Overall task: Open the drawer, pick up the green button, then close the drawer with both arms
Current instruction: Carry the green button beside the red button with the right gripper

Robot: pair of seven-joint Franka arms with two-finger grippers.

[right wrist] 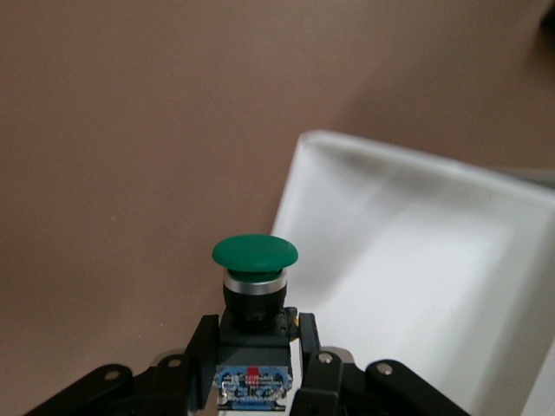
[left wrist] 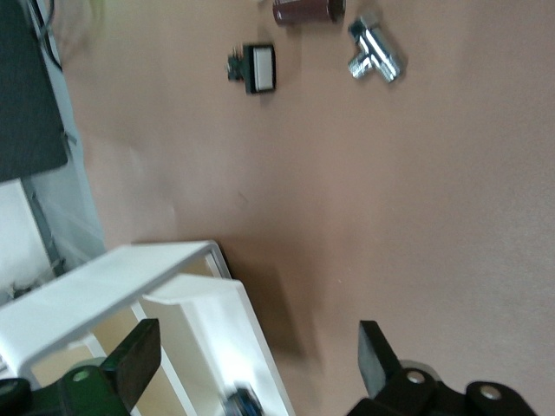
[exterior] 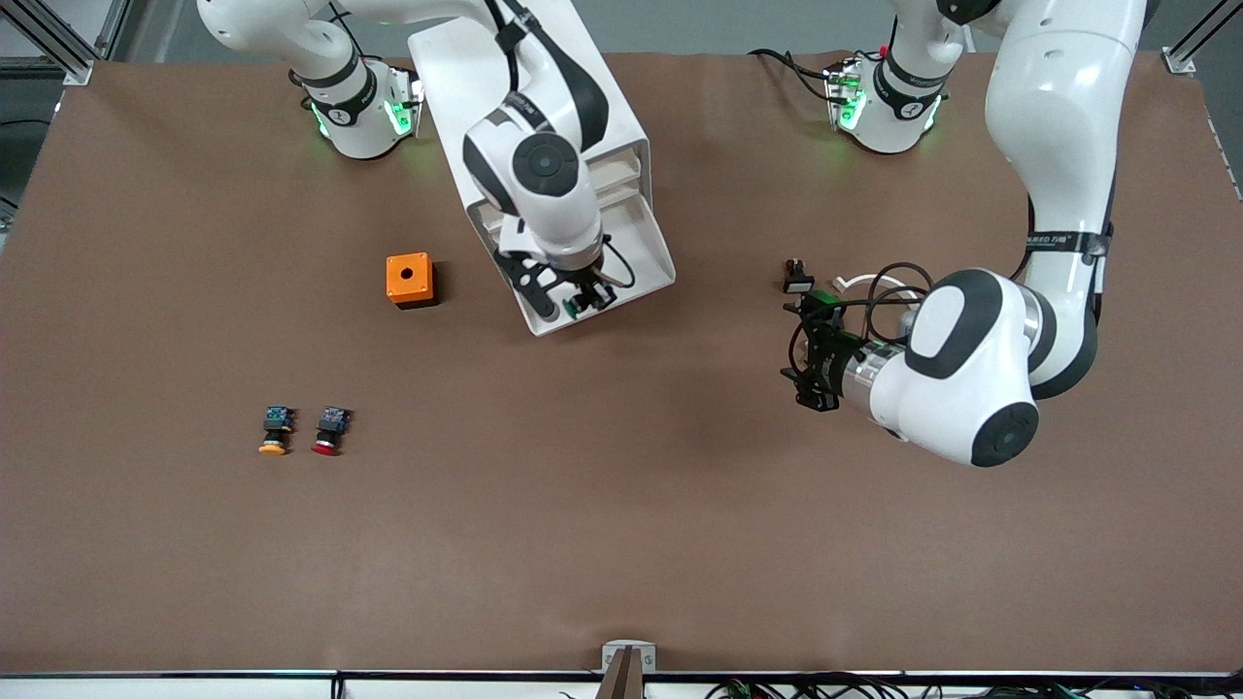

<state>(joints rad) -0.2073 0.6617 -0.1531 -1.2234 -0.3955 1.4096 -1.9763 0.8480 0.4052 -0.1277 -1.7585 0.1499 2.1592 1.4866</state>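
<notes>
- The drawer (exterior: 621, 262) stands pulled out of the cabinet (exterior: 544, 107) at upper centre of the front view, its front lip toward the camera.
- The right end effector (exterior: 583, 303) hangs over the drawer's front edge, clamped on the button (right wrist: 254, 273) — green cap up, black body between the fingers, just above the tray rim.
- The left end effector (exterior: 811, 354) hovers at centre right of the front view, fingers (left wrist: 377, 355) apart, nothing between them; bare counter (exterior: 621, 505) lies between it and the drawer.
- An orange box (exterior: 409, 280) sits just beside the drawer, toward the right arm's end.
- Two buttons — yellow (exterior: 275, 431) and red (exterior: 330, 431) — lie at lower left of the front view, well apart from the drawer, with open counter all round.
</notes>
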